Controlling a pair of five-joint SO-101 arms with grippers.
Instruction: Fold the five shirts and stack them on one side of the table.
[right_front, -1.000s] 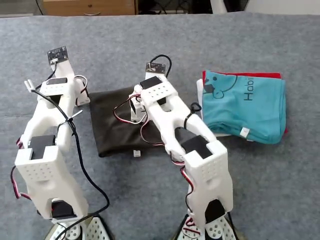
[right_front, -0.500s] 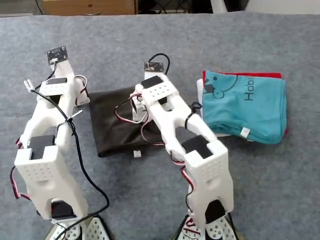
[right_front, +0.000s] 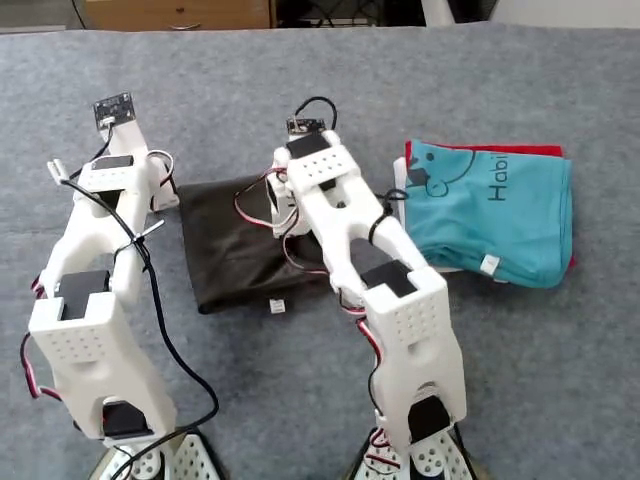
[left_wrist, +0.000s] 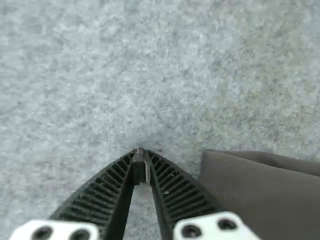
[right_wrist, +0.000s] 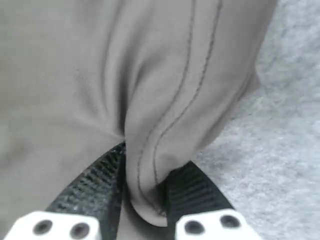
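Note:
A dark brown folded shirt lies on the grey carpet between the two arms. My right gripper is shut on a bunched fold of this shirt near its far right edge; the right arm covers that part from above. My left gripper is shut with nothing in it, tips down on the carpet just off the shirt's far left corner. To the right lies a stack of folded shirts with a teal shirt on top and a red shirt showing under it.
Grey carpet covers the whole table. A wooden cabinet stands beyond the far edge. Open carpet lies beyond the shirts and in front of the stack at the right.
The right arm has moved a little toward the far side and its gripper has shut on the shirt's fold. The left arm has kept still.

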